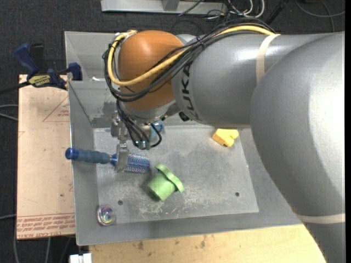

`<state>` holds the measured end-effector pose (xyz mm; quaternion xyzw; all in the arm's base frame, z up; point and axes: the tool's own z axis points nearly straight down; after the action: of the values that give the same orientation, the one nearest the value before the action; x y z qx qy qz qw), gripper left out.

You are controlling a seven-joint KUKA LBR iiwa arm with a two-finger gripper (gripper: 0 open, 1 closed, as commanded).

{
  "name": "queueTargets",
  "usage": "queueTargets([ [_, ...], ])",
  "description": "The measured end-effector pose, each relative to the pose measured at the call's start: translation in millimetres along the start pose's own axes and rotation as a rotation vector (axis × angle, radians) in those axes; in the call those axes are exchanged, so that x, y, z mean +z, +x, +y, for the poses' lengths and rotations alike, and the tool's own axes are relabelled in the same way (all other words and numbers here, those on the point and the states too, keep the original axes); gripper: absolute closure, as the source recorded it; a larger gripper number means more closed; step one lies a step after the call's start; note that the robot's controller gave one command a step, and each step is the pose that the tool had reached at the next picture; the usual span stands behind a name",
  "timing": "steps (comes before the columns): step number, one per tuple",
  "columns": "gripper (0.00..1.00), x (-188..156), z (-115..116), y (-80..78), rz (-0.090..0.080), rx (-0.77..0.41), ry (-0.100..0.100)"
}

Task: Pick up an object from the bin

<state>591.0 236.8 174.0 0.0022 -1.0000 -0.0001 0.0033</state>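
Grey metal bin (181,204): tool (123,159) right on a blue-handled bristly brush (88,156); wide or narrow, I cannot tell. Its long handle might tip it out.

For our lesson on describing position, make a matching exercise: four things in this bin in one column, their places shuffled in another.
1 blue-handled brush
2 green plastic piece
3 yellow block
4 shiny round thing

A lower left corner of the bin
B right side, apart from the rest
C left side, handle pointing left
D middle, beside the bristles

Pairs: 1-C, 2-D, 3-B, 4-A
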Motion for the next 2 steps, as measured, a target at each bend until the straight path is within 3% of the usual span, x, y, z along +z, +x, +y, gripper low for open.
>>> queueTargets([
  [1,0.00,86.8,-3.1,-17.9,-0.013,0.163,-0.002],
  [2,0.00,104.1,-9.5,-27.5,-0.008,0.261,-0.002],
])
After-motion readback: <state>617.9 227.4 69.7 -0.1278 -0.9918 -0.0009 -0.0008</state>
